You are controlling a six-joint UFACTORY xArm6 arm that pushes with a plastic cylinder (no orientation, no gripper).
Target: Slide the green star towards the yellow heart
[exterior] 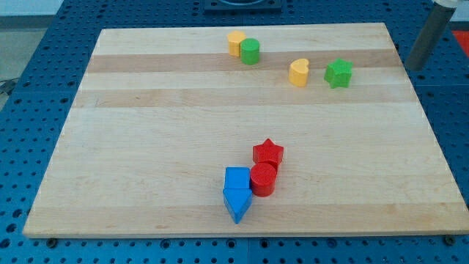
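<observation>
The green star [338,73] lies near the view's top right of the wooden board. The yellow heart [298,72] lies just left of it, with a small gap between them. My rod comes down at the view's far right, and my tip [415,67] is just off the board's right edge. It is to the right of the green star, at about the same height in the view, and touches no block.
A yellow block [235,42] and a green cylinder [250,51] touch near the top centre. A red star [268,152], a red cylinder [263,179], a blue cube [237,178] and a blue wedge-like block [237,204] cluster at the bottom centre. The board [146,147] lies on a blue perforated table.
</observation>
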